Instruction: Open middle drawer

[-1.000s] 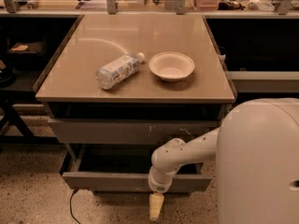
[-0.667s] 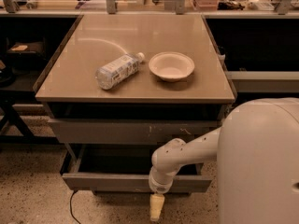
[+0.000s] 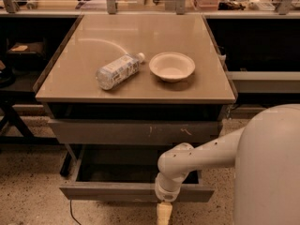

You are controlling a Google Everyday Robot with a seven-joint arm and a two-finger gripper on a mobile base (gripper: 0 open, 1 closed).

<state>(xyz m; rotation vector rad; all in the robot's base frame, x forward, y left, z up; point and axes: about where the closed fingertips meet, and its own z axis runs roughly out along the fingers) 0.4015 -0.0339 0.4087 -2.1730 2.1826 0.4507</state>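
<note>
The arm has shifted in the last second and the open drawer sits a little farther out; the tabletop things all sit where they were. Lowest in view, the gripper (image 3: 164, 214) hangs at the bottom edge, which cuts it off, so whether it is wide or narrow cannot be told. Directly behind it runs the plain front strip of the middle drawer (image 3: 108, 191), pulled well out, and the white arm (image 3: 187, 161) crosses that strip and part of the tray. The dark tray inside lies just beyond the gripper. Left of the gripper the speckled floor (image 3: 33, 191) is open, with a thin cable (image 3: 71, 212) on it; to its right the robot body (image 3: 272, 172) fills the corner and hides the strip's right end. Farther back stands the scratched drawer front (image 3: 136, 132), shut, with a shadowed gap above it. Beyond that, on the table (image 3: 140, 93), a bowl (image 3: 171, 66) lies straight ahead of the gripper and a bottle (image 3: 117, 71) on its side lies ahead and left, the two apart and both clear of the front edge.
</note>
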